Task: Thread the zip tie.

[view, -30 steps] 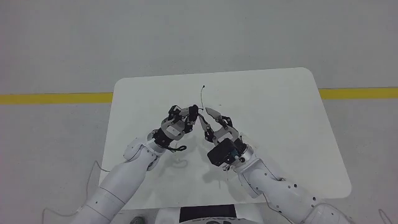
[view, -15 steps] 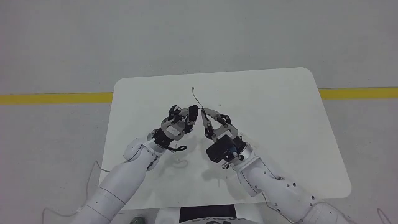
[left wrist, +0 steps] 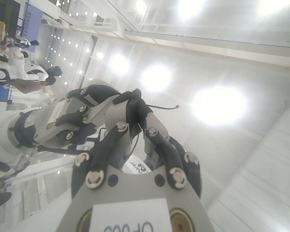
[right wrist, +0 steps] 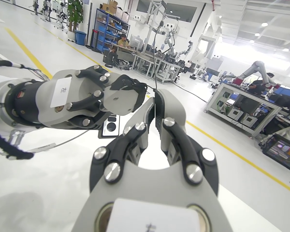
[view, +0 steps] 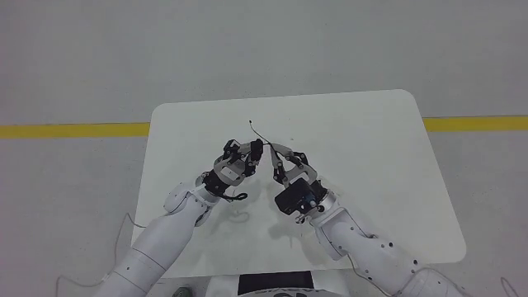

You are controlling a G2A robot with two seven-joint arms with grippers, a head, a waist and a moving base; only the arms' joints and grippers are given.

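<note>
In the top view, both arms meet near the middle of the white rounded-corner table. The left gripper sits at 9 o'clock of the right gripper, their tips almost touching. The thin black plastic zip tie rises from between them, its free end slanting toward 11 o'clock (a mere hairline here, its head too small to pick out).

In the left wrist view, the left gripper has its fingers pressed together on the zip tie. A short length juts out past the pads, and another strand curves back between the linkages. The right gripper crowds in against it, and lamp glare blurs the exact pinch point.

In the right wrist view, the right gripper is clamped tight on the zip tie, which runs straight on beyond its fingertips, clear of the table. The left gripper meets the strap just past that pinch, and the head is in the open at the free end.
</note>
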